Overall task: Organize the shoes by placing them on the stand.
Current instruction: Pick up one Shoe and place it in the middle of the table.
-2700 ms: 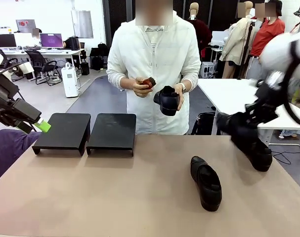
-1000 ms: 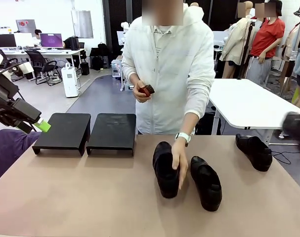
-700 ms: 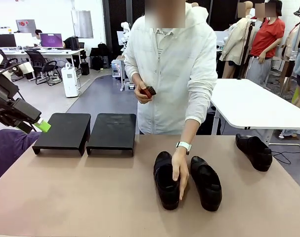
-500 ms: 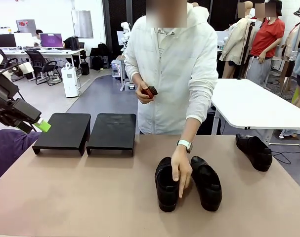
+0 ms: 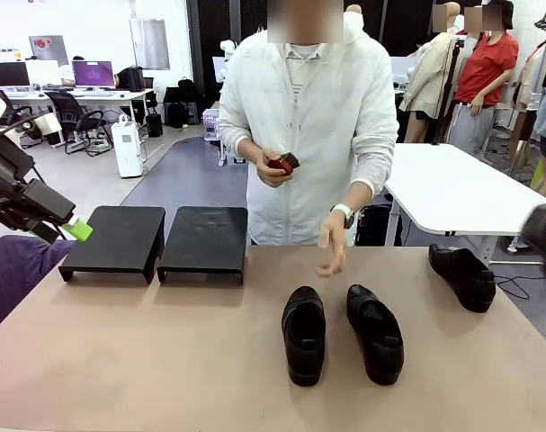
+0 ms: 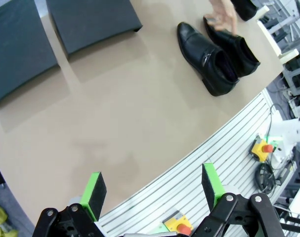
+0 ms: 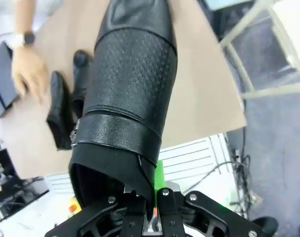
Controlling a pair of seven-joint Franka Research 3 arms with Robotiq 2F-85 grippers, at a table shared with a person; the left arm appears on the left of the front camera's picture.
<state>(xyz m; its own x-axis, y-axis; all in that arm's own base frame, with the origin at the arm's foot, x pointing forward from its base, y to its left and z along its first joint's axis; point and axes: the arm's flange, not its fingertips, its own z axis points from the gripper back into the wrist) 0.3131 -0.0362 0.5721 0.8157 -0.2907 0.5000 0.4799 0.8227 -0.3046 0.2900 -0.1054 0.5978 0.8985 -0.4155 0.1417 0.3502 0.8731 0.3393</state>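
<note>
Two glossy black shoes, first shoe (image 5: 304, 335) and second shoe (image 5: 375, 333), parallel mid-table. Third shoe (image 5: 462, 276) far right. Fourth shoe (image 7: 132, 84) airborne by the right edge. Left platform (image 5: 117, 238) and right platform (image 5: 204, 239) slightly apart, far left.

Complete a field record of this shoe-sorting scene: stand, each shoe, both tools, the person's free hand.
Stand: left platform and right platform, no shoes on either
Middle-left shoe: on table, beside middle-right shoe
Far-right shoe: on table, alone
Fourth shoe: gripped by right tool, shut
Left tool: open, holding nothing
Person's free hand: lifted, touching neither middle shoe
</note>
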